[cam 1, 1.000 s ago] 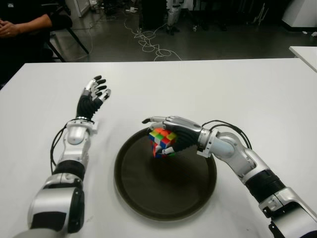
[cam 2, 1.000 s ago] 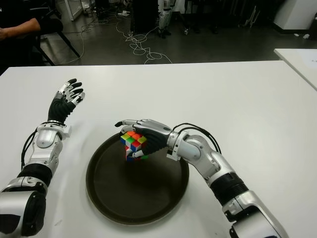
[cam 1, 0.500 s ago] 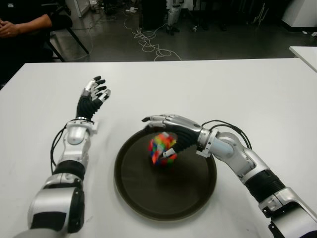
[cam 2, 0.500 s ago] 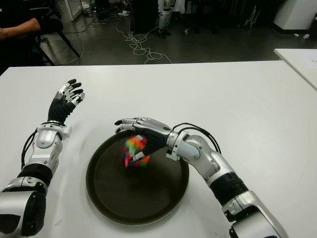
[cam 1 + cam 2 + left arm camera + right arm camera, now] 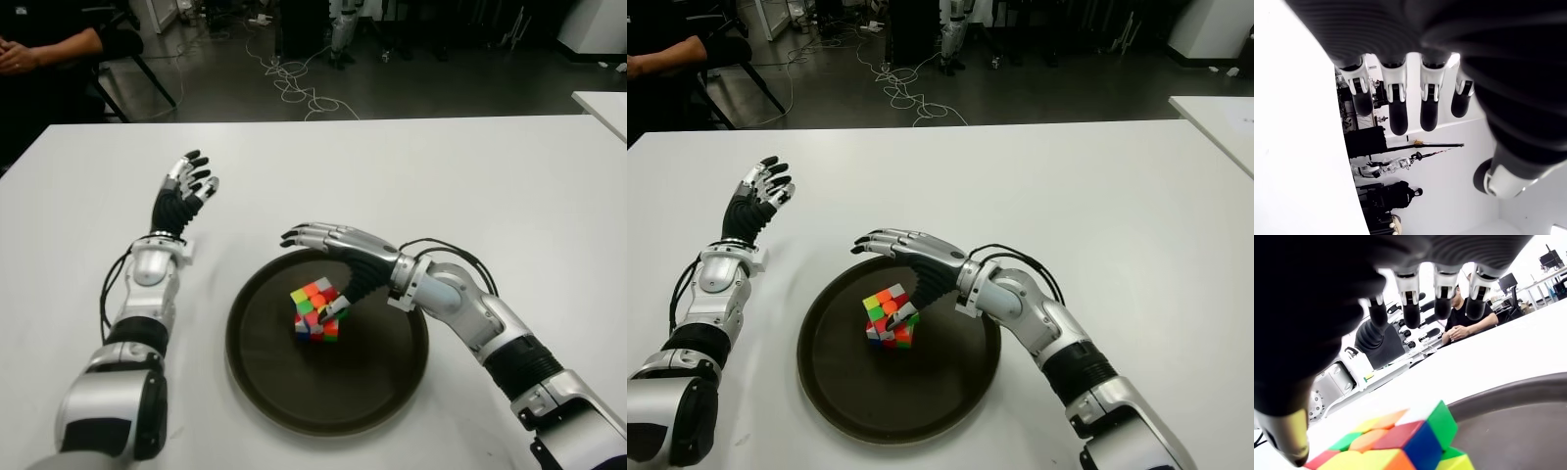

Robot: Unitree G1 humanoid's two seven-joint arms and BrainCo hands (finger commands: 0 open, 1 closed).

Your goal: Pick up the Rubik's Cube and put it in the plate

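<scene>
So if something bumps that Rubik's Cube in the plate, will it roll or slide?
Probably slide, not roll: the Rubik's Cube sits flat-faced in the dark plate. The plate's raised rim should stop it. It looks rigid, blocky. The right hand hovers open above it.

We see a white table (image 5: 490, 166) filling most of the eye views. Beyond its far edge lies a dark floor (image 5: 411, 88), where loose white cables (image 5: 294, 83) are tangled. Past the far left corner, a seated person (image 5: 49, 44) in dark clothing shows partly. A second white table (image 5: 602, 103) shows beyond the far right corner.
</scene>
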